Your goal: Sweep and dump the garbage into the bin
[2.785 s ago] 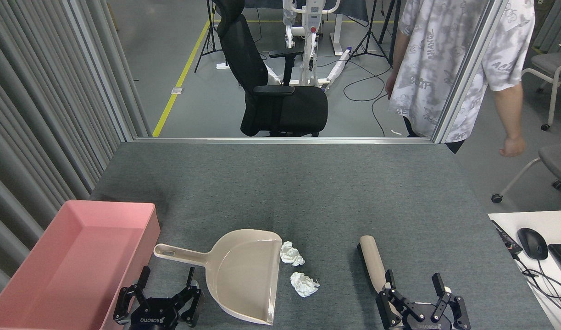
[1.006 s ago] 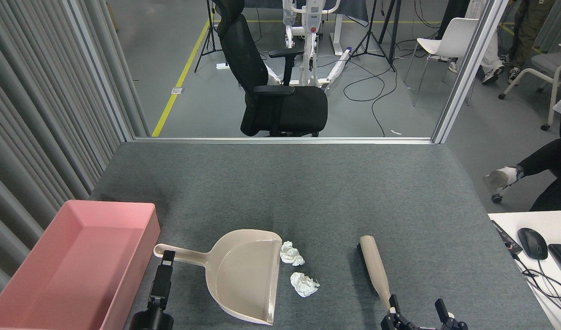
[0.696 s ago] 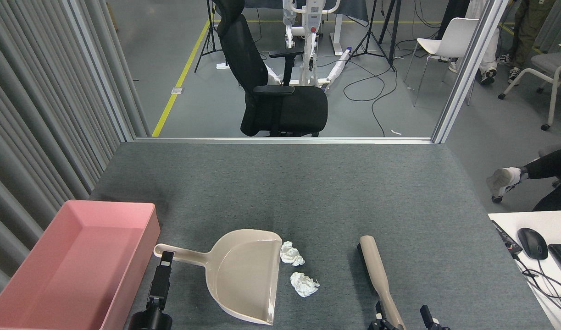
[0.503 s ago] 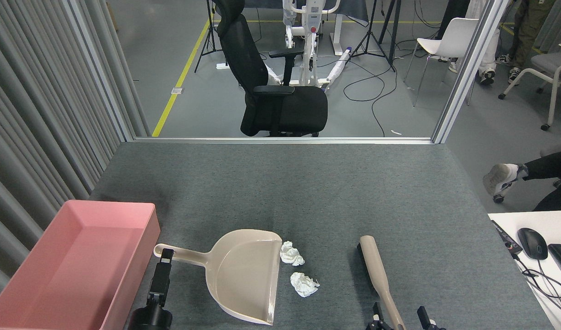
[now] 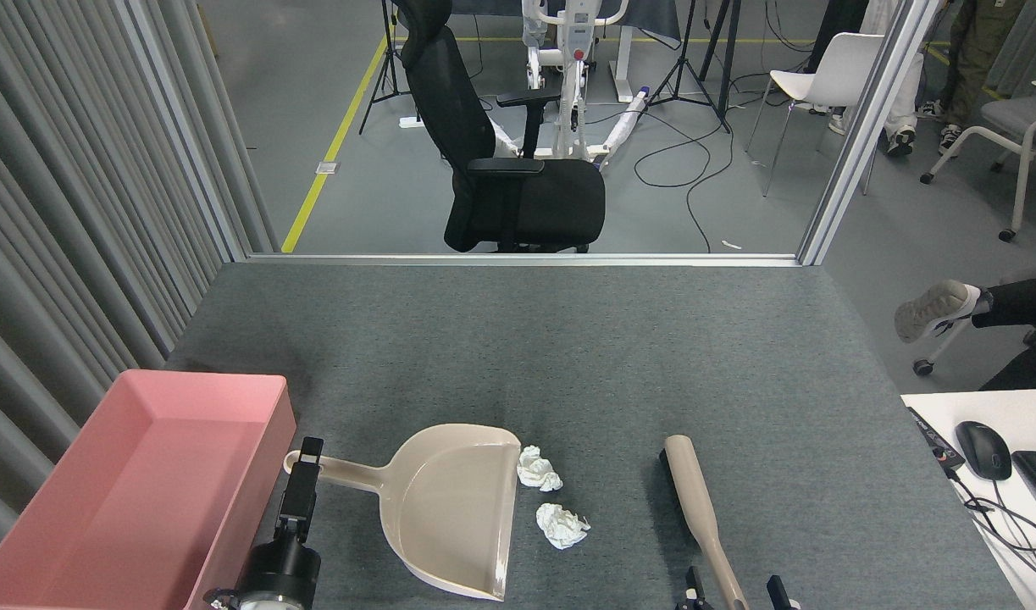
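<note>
Left tool point(image 5: 304, 470) reaches up from six o'clock, seen edge-on, so its spread can't be read. Right tool point(image 5: 735, 586) barely peeks in low, two fingertips point(image 5: 775, 585) standing apart.

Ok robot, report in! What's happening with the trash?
Left gripper at dustpan handle, right gripper straddling brush. Tissue wads unswept. Bin empty.

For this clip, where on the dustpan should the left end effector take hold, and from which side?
Probably the dustpan's thin handle, which sticks out left toward the bin, coming in level from the near side with fingers either side. The scoop is too wide, and its mouth faces the tissue wads, so it stays aimed. The left end effector hangs at the handle's end.
</note>
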Tool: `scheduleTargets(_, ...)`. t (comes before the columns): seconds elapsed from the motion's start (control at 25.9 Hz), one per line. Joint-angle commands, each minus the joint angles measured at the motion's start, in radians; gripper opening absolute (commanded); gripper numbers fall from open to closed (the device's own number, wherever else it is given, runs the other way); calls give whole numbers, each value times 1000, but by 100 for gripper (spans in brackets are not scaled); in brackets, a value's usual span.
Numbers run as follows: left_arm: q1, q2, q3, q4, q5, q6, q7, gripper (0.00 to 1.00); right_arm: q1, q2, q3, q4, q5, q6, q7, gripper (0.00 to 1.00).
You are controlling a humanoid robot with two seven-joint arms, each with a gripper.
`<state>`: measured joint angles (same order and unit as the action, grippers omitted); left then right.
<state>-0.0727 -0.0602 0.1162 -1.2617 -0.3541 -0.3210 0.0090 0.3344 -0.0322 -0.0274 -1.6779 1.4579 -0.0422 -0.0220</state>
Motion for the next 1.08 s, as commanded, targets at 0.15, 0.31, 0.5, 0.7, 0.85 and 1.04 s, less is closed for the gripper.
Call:
scheduleTargets(0.15, -1, 0, 0, 2, -2, -1, 0, 99, 0, 0, 34, 29, -1, 25, 4, 98)
scheduleTargets(0.31, -2, 0, 0, 8, -3, -1, 0, 99, 0, 0, 35, 27, -2, 27, 1, 98)
scheduleTargets(0.5, -6, 0, 0, 8, -3, -1, 0, 99, 0, -2, 35, -20, -4, 22, 8, 98)
scheduleTargets(0.7, -6, 0, 0, 5, -3, 0, 0, 99, 32, -23, 44, -65, -7, 24, 10, 98)
scheduleTargets(0.85, -4, 0, -1, 4, -3, 2, 0, 99, 66, -43, 55, -102, -53, 25, 11, 98)
scheduleTargets(1.04, 1, 0, -1, 2, -3, 0, 0, 99, 106, -63, 66, -106, -64, 47, 4, 98)
